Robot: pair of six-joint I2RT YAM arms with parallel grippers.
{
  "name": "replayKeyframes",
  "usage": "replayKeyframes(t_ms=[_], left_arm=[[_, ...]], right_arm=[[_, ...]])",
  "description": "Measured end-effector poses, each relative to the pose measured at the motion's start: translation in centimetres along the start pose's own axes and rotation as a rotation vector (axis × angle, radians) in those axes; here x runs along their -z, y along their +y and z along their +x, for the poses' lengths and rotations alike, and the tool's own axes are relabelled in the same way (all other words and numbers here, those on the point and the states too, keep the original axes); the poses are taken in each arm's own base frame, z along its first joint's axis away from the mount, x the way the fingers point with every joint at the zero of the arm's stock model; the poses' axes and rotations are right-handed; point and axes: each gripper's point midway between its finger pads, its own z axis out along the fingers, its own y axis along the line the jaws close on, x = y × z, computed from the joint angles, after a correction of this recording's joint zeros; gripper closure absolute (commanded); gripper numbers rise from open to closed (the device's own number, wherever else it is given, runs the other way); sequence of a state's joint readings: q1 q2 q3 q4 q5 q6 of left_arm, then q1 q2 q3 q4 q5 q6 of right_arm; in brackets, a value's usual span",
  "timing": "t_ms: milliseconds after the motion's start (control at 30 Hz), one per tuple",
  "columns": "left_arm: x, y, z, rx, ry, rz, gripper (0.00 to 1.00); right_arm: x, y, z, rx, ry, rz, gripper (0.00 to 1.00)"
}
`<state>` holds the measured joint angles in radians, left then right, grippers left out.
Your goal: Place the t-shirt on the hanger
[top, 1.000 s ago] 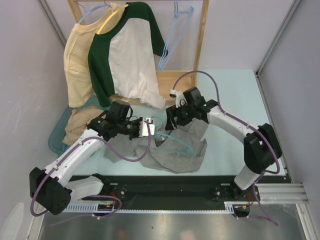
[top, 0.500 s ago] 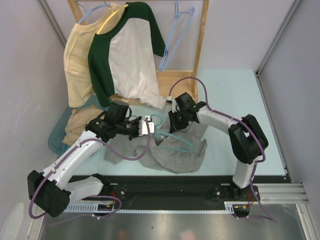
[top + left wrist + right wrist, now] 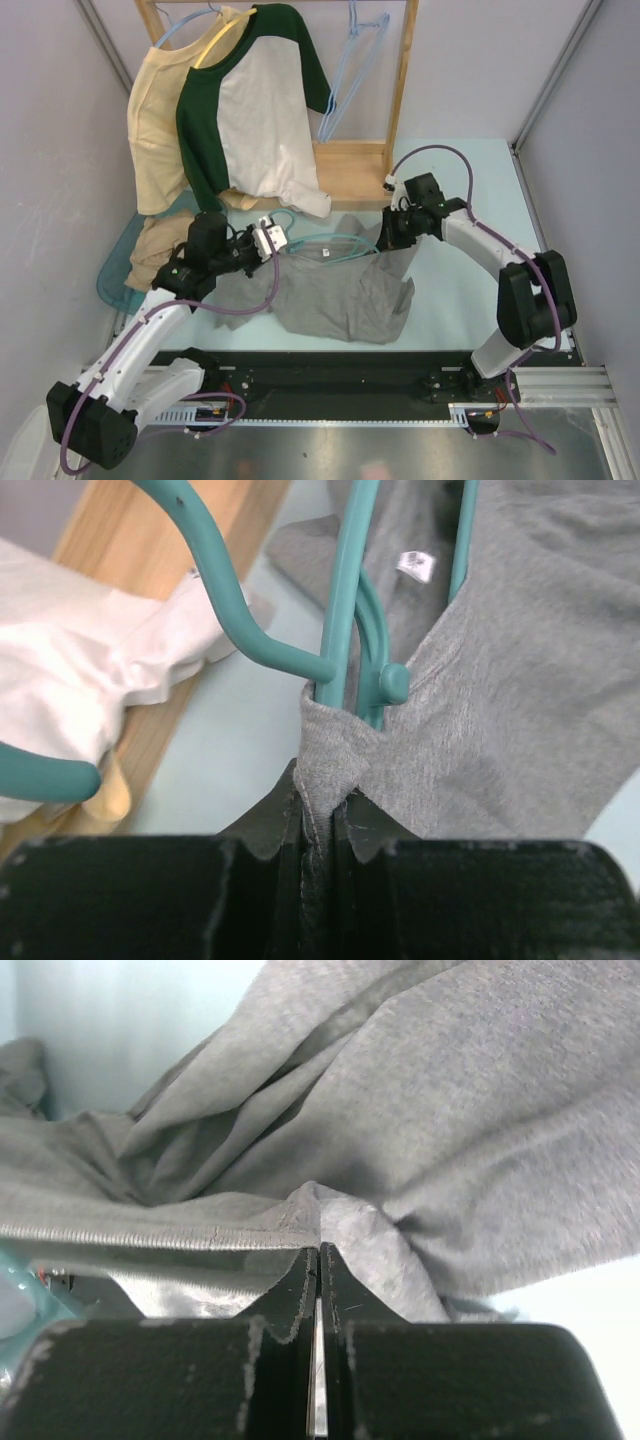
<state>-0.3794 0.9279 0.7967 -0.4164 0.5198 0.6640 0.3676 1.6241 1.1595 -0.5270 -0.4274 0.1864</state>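
Note:
The grey t-shirt [image 3: 340, 292] lies pulled out flat on the table between my two grippers. My left gripper [image 3: 272, 238] is shut on a fold at its neck edge [image 3: 335, 750], where the teal hanger [image 3: 345, 610] runs into the neck opening past the white label [image 3: 417, 565]. From above, the hanger [image 3: 325, 243] shows only along the shirt's top edge. My right gripper [image 3: 385, 238] is shut on a peak of t-shirt fabric [image 3: 330, 1210] by a stitched hem, at the shirt's upper right.
A wooden rack [image 3: 403, 90] at the back holds a green-and-white raglan shirt [image 3: 255, 110], a pale yellow shirt [image 3: 155, 130] and pale blue hangers [image 3: 350, 70]. A blue basket [image 3: 112, 278] with tan cloth [image 3: 155, 250] sits at the left.
My right gripper has shut on the shirt and pulled it right. The left gripper has drawn the neck and hanger left. The bunched shirt is now stretched flat.

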Motion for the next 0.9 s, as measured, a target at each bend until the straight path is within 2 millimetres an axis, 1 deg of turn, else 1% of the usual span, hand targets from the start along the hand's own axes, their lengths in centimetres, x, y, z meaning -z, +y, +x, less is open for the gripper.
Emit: replayKeyframes(t_ms=[167,367,600,700,800,867,900], left_arm=[[0.0,1.8,0.8,-0.025,0.02,-0.113,1.0],[-0.3,2.3,1.5,-0.073,0.038,-0.131,1.0],[-0.8,1.4,2.5,-0.168,0.068,-0.097,1.0],[-1.4,0.9,2.6,-0.201,0.082,-0.072,1.0],[-2.6,0.2,2.4,-0.213,0.108,-0.028,1.0],[-3.5,-0.3,1.6,-0.223,0.112,-0.001,1.0],[-3.8,-0.1,1.1,-0.221,0.11,0.0,1.0]], right_arm=[[2.4,0.6,-0.4,0.011,-0.049,-0.01,1.0],[4.6,1.2,-1.1,0.038,-0.103,-0.012,1.0],[5.5,1.4,-1.5,0.068,-0.114,-0.012,1.0],[5.9,2.0,-2.1,0.112,-0.128,-0.04,1.0],[6.1,3.5,-2.4,0.192,-0.13,-0.073,1.0],[6.2,4.7,-2.4,0.256,-0.125,-0.094,1.0],[6.2,5.5,-2.2,0.295,-0.119,-0.106,1.0]])
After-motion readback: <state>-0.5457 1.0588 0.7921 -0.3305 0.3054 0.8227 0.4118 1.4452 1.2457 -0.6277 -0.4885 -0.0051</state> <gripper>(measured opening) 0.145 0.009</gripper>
